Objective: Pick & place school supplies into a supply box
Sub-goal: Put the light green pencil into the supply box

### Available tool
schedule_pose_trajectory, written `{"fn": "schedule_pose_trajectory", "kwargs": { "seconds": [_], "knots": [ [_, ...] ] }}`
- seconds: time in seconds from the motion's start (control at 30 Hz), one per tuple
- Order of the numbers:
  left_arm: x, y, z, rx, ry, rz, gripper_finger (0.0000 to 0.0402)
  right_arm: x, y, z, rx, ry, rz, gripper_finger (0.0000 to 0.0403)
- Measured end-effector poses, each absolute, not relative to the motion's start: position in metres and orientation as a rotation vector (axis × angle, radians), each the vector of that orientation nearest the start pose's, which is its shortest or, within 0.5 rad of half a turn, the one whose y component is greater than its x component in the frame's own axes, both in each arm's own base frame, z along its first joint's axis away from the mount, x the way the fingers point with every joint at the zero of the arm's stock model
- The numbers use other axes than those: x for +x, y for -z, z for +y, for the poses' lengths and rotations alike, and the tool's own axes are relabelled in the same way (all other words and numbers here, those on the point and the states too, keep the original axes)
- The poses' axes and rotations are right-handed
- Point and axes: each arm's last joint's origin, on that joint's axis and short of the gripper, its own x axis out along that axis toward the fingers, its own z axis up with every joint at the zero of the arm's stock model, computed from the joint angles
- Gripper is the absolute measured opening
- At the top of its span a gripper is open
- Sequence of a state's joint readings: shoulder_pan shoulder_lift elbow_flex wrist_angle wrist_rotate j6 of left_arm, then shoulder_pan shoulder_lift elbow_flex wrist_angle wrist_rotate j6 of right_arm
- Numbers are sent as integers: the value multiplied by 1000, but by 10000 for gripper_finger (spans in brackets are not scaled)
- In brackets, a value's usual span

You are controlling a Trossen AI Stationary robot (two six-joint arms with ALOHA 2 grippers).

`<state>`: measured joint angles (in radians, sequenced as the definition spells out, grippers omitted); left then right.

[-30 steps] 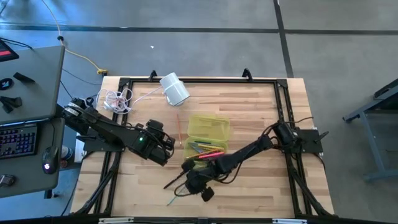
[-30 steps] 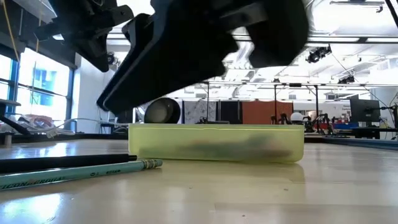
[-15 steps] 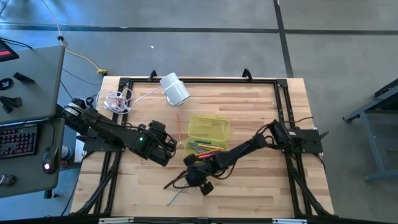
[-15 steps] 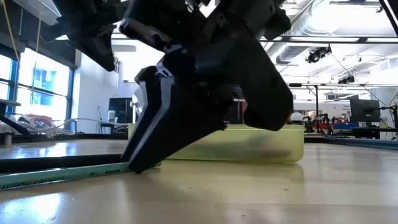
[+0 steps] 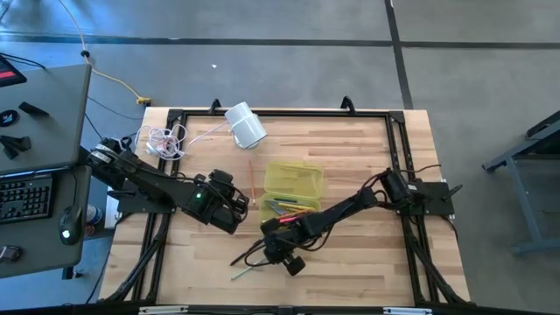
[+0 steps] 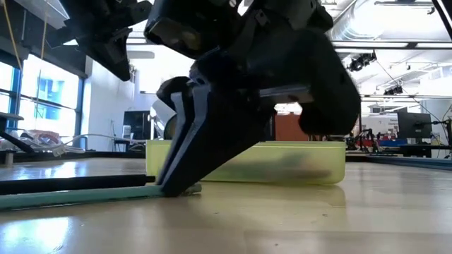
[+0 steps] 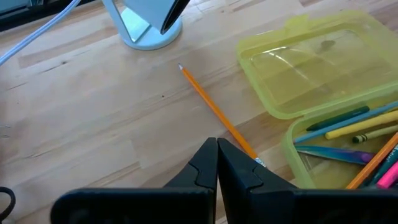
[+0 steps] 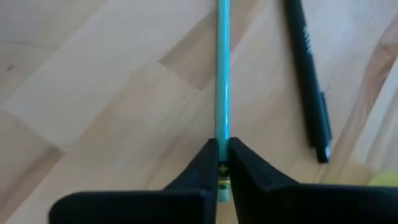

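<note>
Right gripper [image 8: 219,163] pinching green pencil [image 8: 222,74] end, black pen [image 8: 306,74] beside

A white lamp stands upright near the table's [image 5: 367,258] far edge, left of centre. A coiled white cord [image 5: 164,141] sits at the far left corner, just beside it. Off the left edge stands a grey desk [image 5: 48,114] with a keyboard [image 5: 24,198].
</note>
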<state>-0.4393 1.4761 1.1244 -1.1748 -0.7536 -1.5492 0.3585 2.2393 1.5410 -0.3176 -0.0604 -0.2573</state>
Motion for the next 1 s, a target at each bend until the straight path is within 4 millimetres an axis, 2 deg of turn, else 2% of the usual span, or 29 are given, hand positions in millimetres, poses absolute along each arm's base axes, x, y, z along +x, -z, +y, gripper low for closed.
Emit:
{"fn": "schedule_pose_trajectory", "kwargs": {
  "seconds": [0.13,0.23,0.3,0.37,0.5,0.57,0.67,0.73,1.0],
  "knots": [
    [234,-249,-88,-478,-1038,712,46,426,-120,167,-351,-500,999,14],
    [234,-249,-88,-478,-1039,712,46,417,-130,174,-365,-509,1015,14],
    [234,-249,-88,-478,-1039,713,46,410,-142,176,-376,-498,1028,6],
    [234,-249,-88,-479,-1039,714,46,404,-162,177,-389,-468,1003,4],
    [234,-249,-88,-485,-1037,719,46,389,-203,164,-460,-323,1010,11],
    [235,-249,-89,-489,-1034,720,46,381,-214,153,-484,-226,1052,10],
    [235,-249,-89,-490,-1034,719,46,374,-226,133,-415,-98,1119,3],
    [235,-249,-89,-491,-1034,719,46,371,-223,119,-360,-32,1194,4],
    [235,-249,-89,-492,-1033,722,46,363,-168,72,-236,73,1288,2]
  ]
}}
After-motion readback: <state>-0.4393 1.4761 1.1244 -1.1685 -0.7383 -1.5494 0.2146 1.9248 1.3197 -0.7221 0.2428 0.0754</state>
